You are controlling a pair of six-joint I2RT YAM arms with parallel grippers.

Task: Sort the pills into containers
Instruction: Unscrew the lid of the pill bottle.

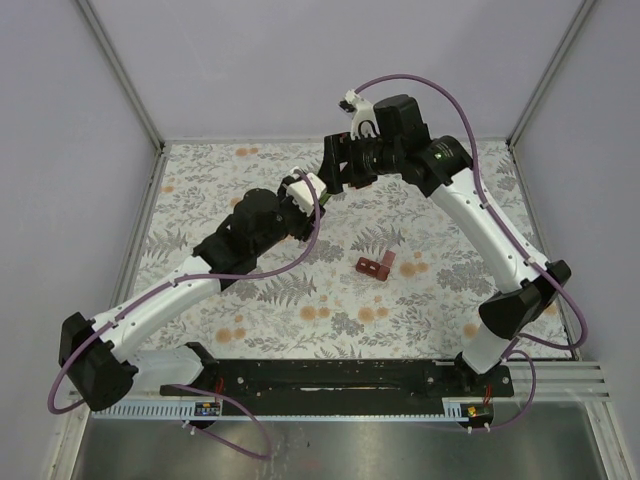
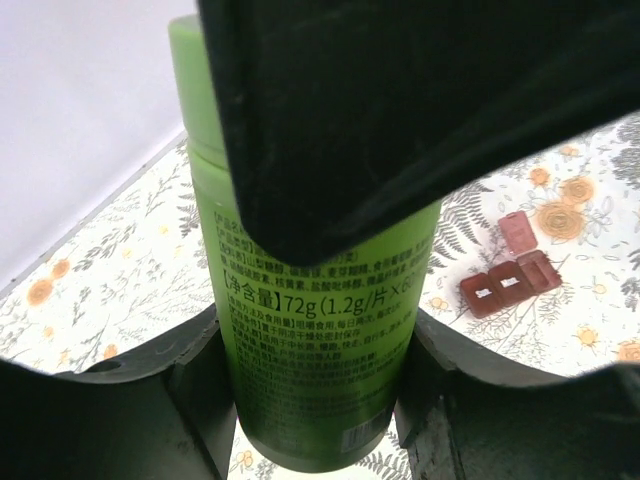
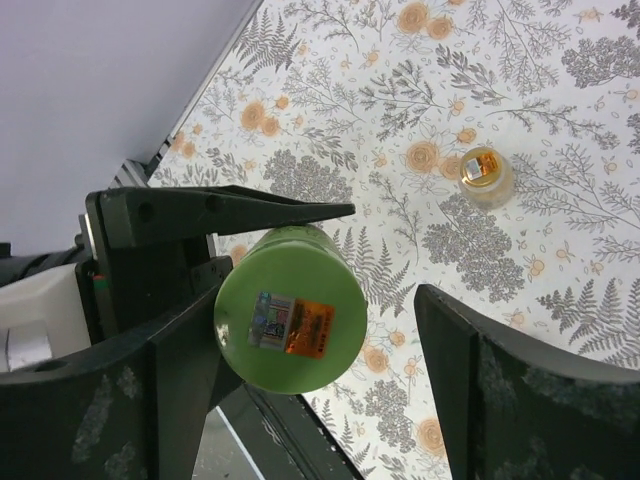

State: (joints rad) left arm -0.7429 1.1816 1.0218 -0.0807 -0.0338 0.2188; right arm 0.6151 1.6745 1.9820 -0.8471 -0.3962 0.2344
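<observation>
Green bottle (image 2: 300,330) sits clamped in left gripper (image 2: 315,360), held above floral cloth (image 3: 560,60). Right gripper (image 3: 320,320) gapes wide around its stickered end, one finger just beside it, other well clear. Dark-red pill box (image 1: 374,266) lies on cloth.

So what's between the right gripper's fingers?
The green bottle, seen end-on in the right wrist view. It sits close to one finger of the right gripper, with cloth showing in the gap to the other.
</observation>
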